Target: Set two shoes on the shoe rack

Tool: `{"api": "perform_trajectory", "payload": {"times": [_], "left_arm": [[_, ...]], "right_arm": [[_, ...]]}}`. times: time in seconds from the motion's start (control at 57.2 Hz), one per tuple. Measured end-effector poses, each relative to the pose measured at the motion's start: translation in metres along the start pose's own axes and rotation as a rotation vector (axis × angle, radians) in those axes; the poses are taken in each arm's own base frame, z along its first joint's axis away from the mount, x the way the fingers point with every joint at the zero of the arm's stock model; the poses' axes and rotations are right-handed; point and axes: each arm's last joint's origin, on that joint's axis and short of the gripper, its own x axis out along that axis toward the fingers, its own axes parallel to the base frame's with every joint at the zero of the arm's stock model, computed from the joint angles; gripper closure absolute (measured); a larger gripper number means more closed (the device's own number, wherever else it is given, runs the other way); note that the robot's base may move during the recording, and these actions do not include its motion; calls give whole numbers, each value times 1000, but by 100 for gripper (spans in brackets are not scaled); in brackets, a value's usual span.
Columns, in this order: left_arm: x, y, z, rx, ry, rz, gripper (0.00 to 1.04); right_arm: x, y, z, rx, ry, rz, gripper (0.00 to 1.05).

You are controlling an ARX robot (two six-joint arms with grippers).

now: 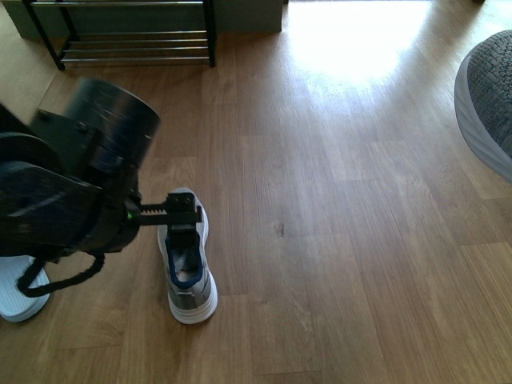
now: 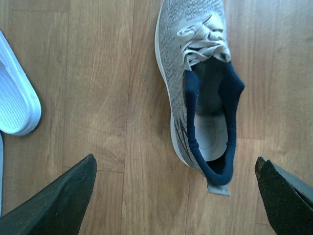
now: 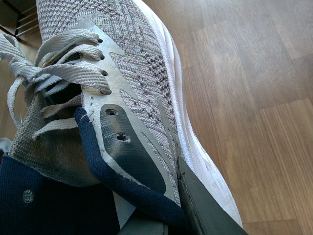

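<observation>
Left arm reaches low toward 7 o'clock, its left gripper (image 1: pixel 182 214) spread wide above the floor sneaker (image 1: pixel 190 276), near a foam slide (image 1: pixel 18 298). The right gripper (image 3: pixel 168 219) apparently clamps the raised sneaker (image 1: pixel 486 100) at 3 o'clock. The shoe rack (image 1: pixel 136 36) stands at 11 o'clock.

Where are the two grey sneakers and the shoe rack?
Sneaker on the floor (image 2: pixel 208 132): left wrist view, insole at the heel.
Lifted sneaker (image 3: pixel 142 73): right wrist view, grey knit side.
Shoe rack (image 1: pixel 136 46): front view, lower chrome rods.
</observation>
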Motion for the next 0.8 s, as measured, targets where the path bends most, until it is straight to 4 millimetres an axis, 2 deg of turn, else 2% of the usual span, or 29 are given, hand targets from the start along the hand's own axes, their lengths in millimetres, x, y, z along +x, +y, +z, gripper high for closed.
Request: {"api": "perform_trajectory", "payload": {"times": [0.262,0.507,0.804], "left_arm": [[65,-11,-7,-14,75,61,9],[100,-11,-14,-12,132,98,9],[124,-11,-15,-27,154,118,9]], "right_arm": [[0,0,0,0,0,0,104],[0,0,0,0,0,0,104],[0,0,0,0,0,0,104]]}}
